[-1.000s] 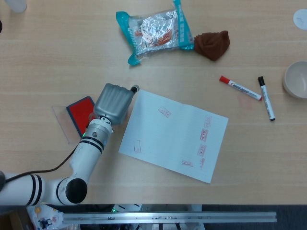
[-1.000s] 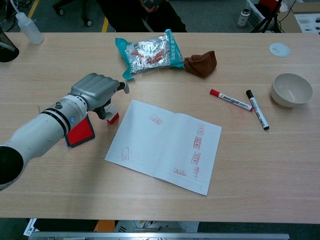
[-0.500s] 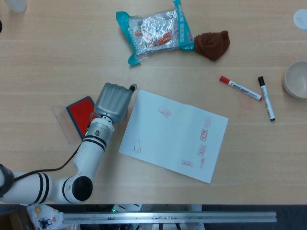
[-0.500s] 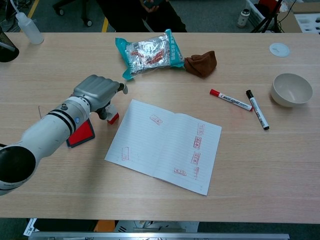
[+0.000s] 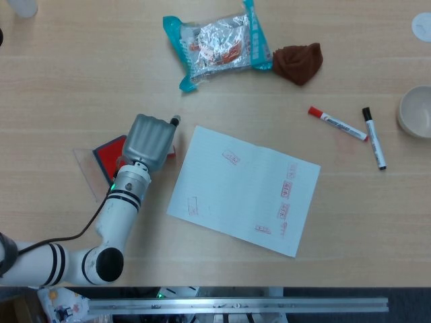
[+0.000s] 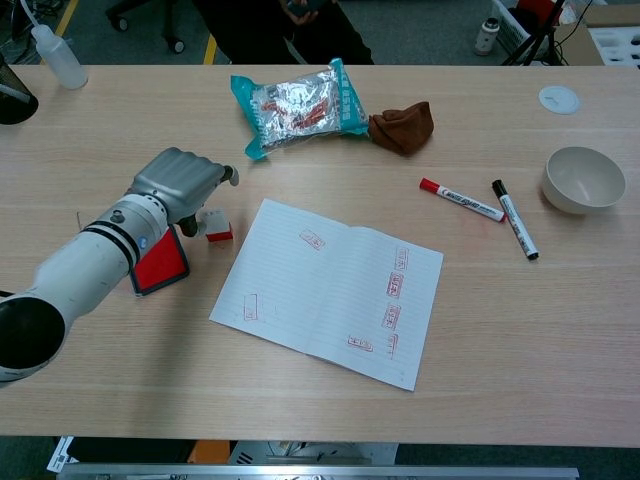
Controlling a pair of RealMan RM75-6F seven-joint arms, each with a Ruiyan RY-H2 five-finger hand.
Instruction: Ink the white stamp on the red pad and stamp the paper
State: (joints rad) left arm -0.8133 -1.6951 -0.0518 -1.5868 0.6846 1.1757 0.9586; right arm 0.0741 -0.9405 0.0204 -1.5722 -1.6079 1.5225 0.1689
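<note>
The white stamp point(image 6: 217, 226), with its red base, is on the table just left of the paper point(image 6: 330, 290); in the head view only a red sliver of the stamp point(image 5: 171, 154) shows past my knuckles. My left hand point(image 6: 180, 183) is curled over it from the left and has let go of it. The red ink pad point(image 6: 158, 263) lies directly left of the stamp, partly under my wrist, and the same pad point(image 5: 108, 153) shows in the head view. The open lined paper point(image 5: 242, 190) carries several red stamp marks. My right hand is not visible.
A foil snack bag point(image 6: 298, 103) and a brown cloth point(image 6: 404, 127) lie at the back. Two markers point(image 6: 462, 200) point(image 6: 514, 220) and a white bowl point(image 6: 583, 180) are at the right. A squeeze bottle point(image 6: 55, 55) stands at the far left corner.
My left hand has shifted left, away from the paper's edge and toward the ink pad. The stamp moved a little left with it and now shows beside the fingers.
</note>
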